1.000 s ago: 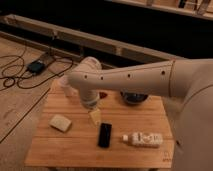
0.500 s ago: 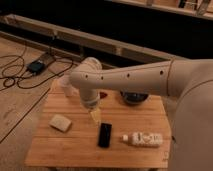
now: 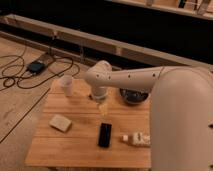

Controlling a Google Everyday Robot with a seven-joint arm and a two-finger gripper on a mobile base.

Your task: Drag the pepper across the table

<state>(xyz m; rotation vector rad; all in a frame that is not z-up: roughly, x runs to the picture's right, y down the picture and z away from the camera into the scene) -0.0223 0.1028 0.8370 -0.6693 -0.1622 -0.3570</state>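
**SCENE STATUS: WORKTOP, ROOM AND PEPPER**

**Surface and room.** The worktop [image 3: 75,147] is a small rectangular table of light wood with a plank-slatted top. It stands on a wooden floor [image 3: 17,112]. On the floor beyond the worktop's left edge lie looped black cables [image 3: 17,75] and a small dark box [image 3: 36,66]. A long low rail [image 3: 75,37] runs behind the worktop, with a dark background above it.

**Items, left to right.**
- A pale yellow rectangular piece [image 3: 60,122] lies near the left edge, about midway between back and front.
- A white cup [image 3: 66,85] stands upright at the back left corner.
- The gripper [image 3: 101,106] points down over the middle of the worktop, nearer the back edge. Its fingers stand apart, and its tip is pale. Contact with the surface cannot be determined.
- A black phone [image 3: 104,135] lies flat near the front edge, directly in front of the gripper and apart from it.
- A dark bowl [image 3: 132,96] sits at the back edge, partly covered by the white arm [image 3: 135,77].
- A white bottle [image 3: 137,140] lies on its side near the front right corner, just beside the phone.

**Pepper.** The pepper cannot be made out. Its location, colour and shape cannot be determined. The gripper and arm cover the surface at mid-back.
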